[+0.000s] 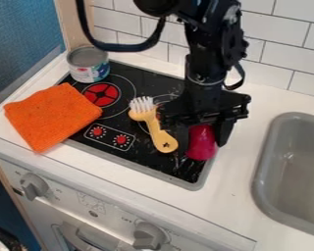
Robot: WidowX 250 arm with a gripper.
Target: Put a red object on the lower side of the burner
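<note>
An orange cloth [53,116] lay at left, lapping onto the cooktop [119,123], with a can [88,64] at upper left. Near the centre lay a yellow brush [161,137], just left of the end effector [202,138]. The end effector was parted only to the width of the red object [201,143] and looked closed on its sides. That object stood roughly upright at the cooktop's lower right, straight below the palm; from there the next move probably needed only a small settling and release. The sink [260,162] was at right.
</note>
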